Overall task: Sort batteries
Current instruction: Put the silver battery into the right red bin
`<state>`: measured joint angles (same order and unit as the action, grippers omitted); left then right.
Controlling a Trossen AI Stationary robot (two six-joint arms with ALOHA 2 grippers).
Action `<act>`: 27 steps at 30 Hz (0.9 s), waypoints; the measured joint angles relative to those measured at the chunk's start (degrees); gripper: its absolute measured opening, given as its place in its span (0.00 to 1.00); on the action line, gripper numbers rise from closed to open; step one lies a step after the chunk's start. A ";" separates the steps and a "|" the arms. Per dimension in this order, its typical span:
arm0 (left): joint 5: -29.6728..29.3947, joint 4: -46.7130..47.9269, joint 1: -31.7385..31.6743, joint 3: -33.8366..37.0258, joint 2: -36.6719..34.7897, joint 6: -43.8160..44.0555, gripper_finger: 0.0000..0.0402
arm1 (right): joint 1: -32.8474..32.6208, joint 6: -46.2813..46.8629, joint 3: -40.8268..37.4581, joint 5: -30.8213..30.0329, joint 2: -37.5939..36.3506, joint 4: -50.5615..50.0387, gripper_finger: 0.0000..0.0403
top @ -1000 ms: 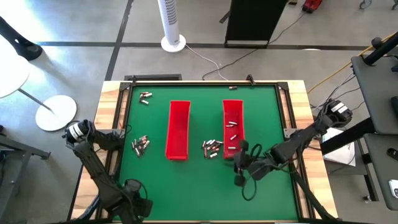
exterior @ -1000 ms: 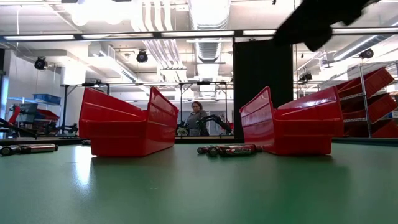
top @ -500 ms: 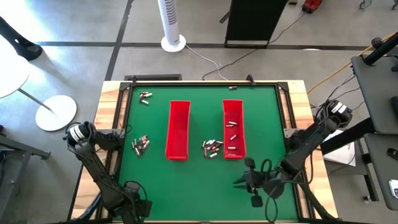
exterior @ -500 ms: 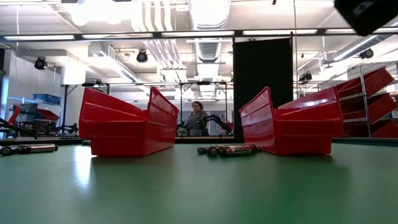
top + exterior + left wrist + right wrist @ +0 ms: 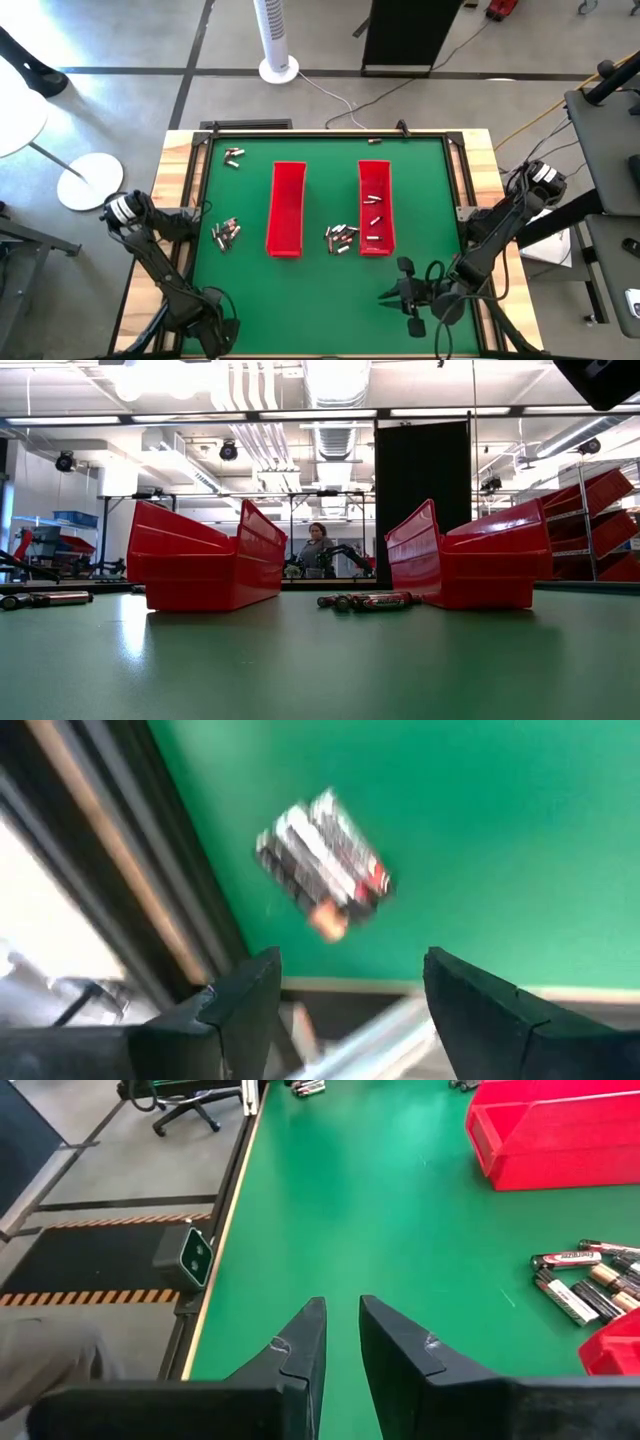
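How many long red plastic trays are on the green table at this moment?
2. One long red plastic tray lies left of the table's centre; the other red tray lies right of it, with small silvery batteries inside. None seems hidden.

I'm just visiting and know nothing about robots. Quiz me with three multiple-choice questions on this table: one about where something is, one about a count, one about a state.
1. Where does the cluster of small silvery cylindrical batteries nearest the right arm lie?
A. Between the two trays
B. Off the mat
C. Inside the left tray

2. How many long red rectangular plastic trays stand on the green mat?
A. One
B. Two
C. Four

3. What is the right gripper holding?
A. A battery
B. A tray
C. Nothing

Answers: 1 A, the high view shows them beside the right tray, facing the left tray. 2 B, two show from above. 3 C, its narrow gap shows only mat.
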<state>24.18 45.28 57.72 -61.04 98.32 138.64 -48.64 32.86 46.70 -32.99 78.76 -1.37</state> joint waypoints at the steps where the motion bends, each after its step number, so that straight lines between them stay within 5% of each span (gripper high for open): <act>1: 1.51 -0.98 -0.03 0.00 -0.06 -0.19 0.56 | 0.00 -0.49 0.00 0.02 0.00 -0.04 0.15; 7: 6.78 -5.58 0.26 -0.01 -0.06 -5.69 0.57 | 0.03 -3.76 0.00 -0.03 0.00 -0.04 0.16; 17: 6.26 -0.67 0.30 0.70 -0.01 -31.73 0.53 | 1.87 -7.47 0.00 -0.18 0.00 0.38 0.13; 23: 5.07 2.98 0.07 1.18 -0.01 -46.85 0.29 | 3.44 -7.61 0.00 -0.17 0.00 0.35 0.12; 27: 10.96 4.03 0.29 3.74 0.03 -48.94 0.07 | 5.06 -7.46 0.00 -0.20 0.00 0.37 0.12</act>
<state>35.14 49.31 58.01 -57.29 98.35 89.70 -43.58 25.41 46.70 -33.19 78.76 -1.00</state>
